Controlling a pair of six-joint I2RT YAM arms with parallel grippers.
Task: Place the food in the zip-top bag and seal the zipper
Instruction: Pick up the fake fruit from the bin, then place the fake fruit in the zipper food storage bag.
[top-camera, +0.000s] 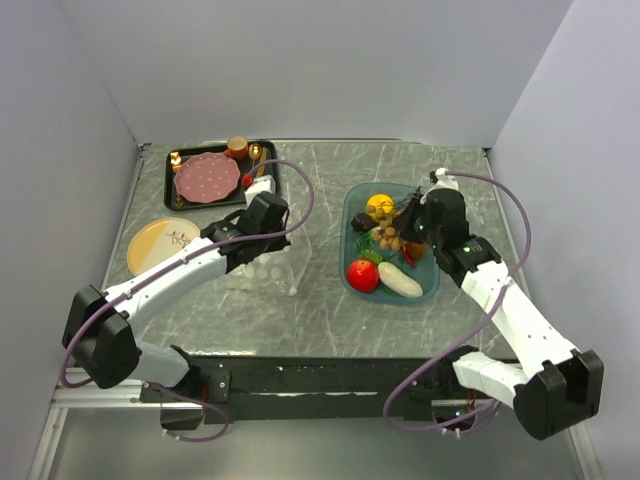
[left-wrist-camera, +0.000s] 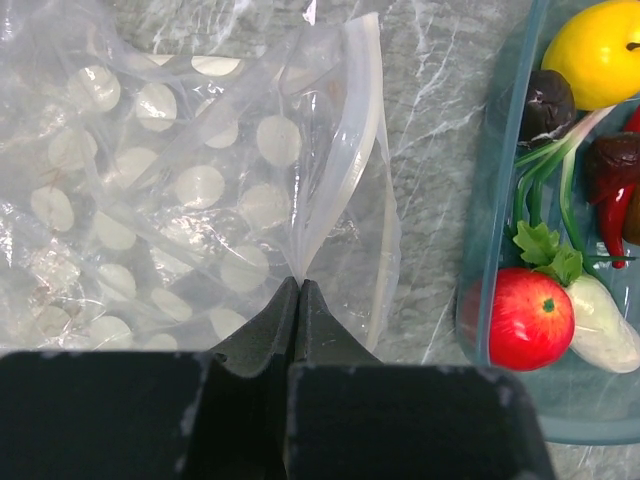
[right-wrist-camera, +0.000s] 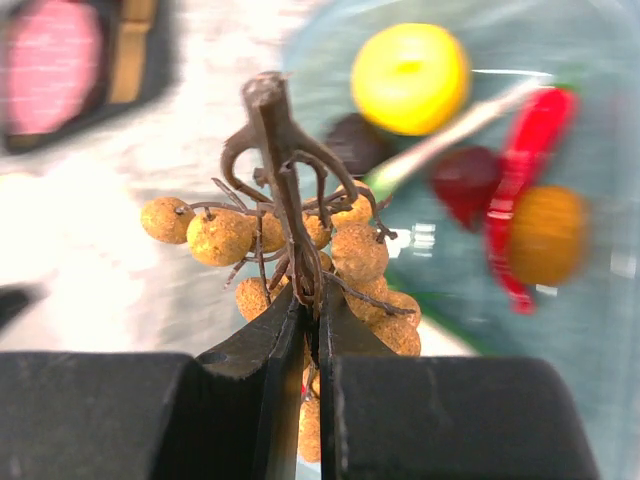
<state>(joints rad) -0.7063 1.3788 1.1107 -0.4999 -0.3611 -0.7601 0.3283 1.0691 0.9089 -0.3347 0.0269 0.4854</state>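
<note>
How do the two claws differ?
The left claw pinches the clear dotted zip-top bag by its edge; the right claw grips the brown nut cluster by its stem. The left claw is away from the teal tray; the right claw is at it. Both are shut.

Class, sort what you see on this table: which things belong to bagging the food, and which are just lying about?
Belong to the job: zip-top bag, brown nut cluster, red apple, yellow fruit, white oblong piece, red chili.
Just lying about: pink dotted plate, yellow plate, brown cup.
</note>
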